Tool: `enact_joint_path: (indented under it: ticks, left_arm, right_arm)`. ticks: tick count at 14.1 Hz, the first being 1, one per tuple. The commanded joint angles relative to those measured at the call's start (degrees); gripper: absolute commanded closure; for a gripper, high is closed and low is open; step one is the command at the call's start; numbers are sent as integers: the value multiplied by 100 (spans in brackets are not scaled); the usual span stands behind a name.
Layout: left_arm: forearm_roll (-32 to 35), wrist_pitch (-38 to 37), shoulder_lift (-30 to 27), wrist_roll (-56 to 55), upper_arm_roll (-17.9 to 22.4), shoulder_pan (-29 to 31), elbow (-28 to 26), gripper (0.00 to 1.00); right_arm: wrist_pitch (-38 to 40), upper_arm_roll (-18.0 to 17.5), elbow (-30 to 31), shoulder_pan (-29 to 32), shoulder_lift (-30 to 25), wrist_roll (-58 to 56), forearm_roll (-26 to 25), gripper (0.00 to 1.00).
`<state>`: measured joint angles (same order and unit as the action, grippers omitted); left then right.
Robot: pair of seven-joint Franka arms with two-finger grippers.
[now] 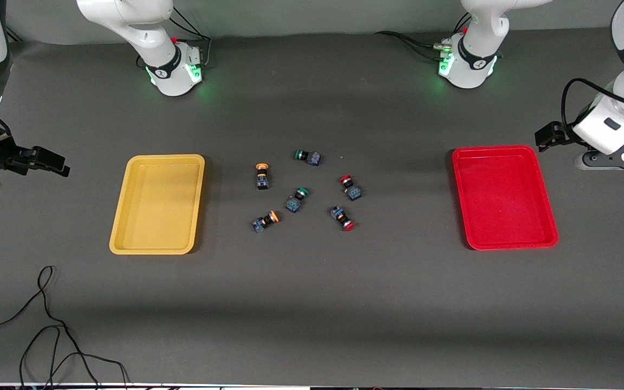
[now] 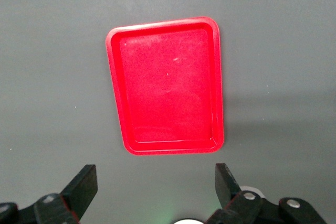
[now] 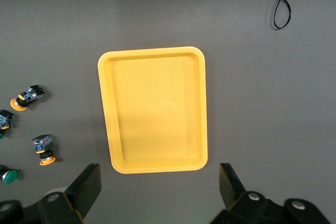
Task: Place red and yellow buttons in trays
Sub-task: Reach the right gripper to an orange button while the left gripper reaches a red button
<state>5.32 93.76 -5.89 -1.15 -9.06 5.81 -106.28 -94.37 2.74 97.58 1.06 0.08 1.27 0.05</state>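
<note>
Two yellow-capped buttons (image 1: 261, 176) (image 1: 265, 221) and two red-capped buttons (image 1: 350, 187) (image 1: 343, 218) lie loose on the grey table between the trays. Both trays hold nothing: the yellow tray (image 1: 157, 203) toward the right arm's end, the red tray (image 1: 501, 197) toward the left arm's end. My left gripper (image 2: 156, 187) hangs open high over the table beside the red tray (image 2: 168, 85). High up beside the yellow tray (image 3: 152, 111), my right gripper (image 3: 160, 187) is open too, with two yellow-capped buttons (image 3: 26, 97) (image 3: 43, 148) at the edge of its view.
Two green-capped buttons (image 1: 307, 156) (image 1: 296, 199) lie among the others. A thin black cable (image 1: 46, 325) loops on the table near the front camera, toward the right arm's end. Both arm bases (image 1: 174, 70) (image 1: 469, 65) stand at the table's back edge.
</note>
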Motion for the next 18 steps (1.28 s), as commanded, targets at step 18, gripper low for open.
enact_joint_path:
  ticks: [18]
  left_arm:
    - [-136, -245, 228, -148, 10, -378, 126, 0]
  right_arm:
    - [-2031, -19, 1975, -3803, -229, 4318, 355, 0]
